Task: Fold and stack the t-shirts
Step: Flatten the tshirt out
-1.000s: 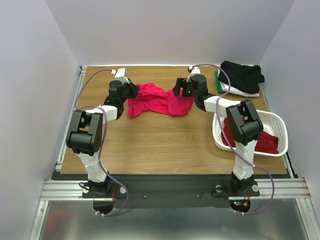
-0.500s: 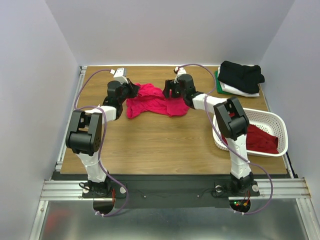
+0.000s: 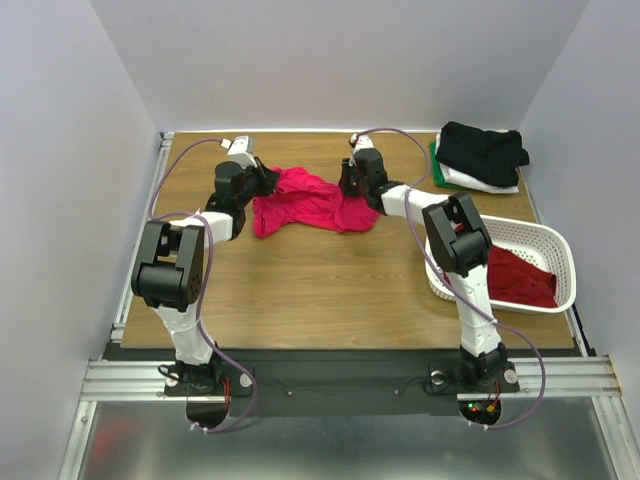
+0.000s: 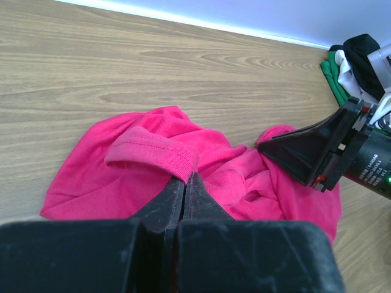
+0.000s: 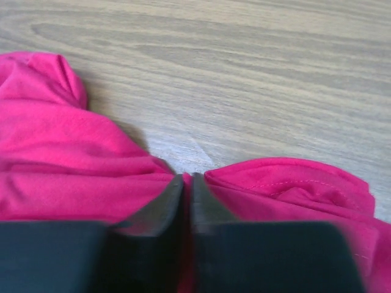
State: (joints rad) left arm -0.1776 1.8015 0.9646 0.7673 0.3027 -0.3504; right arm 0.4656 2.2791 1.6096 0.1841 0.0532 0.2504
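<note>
left gripper (image 3: 268,181) clenched on a stitched band at the 9 o'clock edge of the bright pink t-shirt (image 3: 305,203), jaws pressed flat together, cloth pinched at the tips; shirt lies crumpled on the table (image 3: 320,290), toward 12 o'clock from table centre, between the two grippers; right gripper (image 3: 347,182) sits at the shirt's 1 o'clock edge, jaws all but together with pink cloth nipped between them, so it's grasping the same shirt; folded stack at the table's 2 o'clock corner: black t-shirt (image 3: 485,148) on top, white t-shirt (image 3: 490,183) under it, green t-shirt (image 3: 436,160) showing at the stack's 9 o'clock side; basket (image 3: 555,250) at 4 o'clock holds a bunched darker red t-shirt (image 3: 520,280)
</note>
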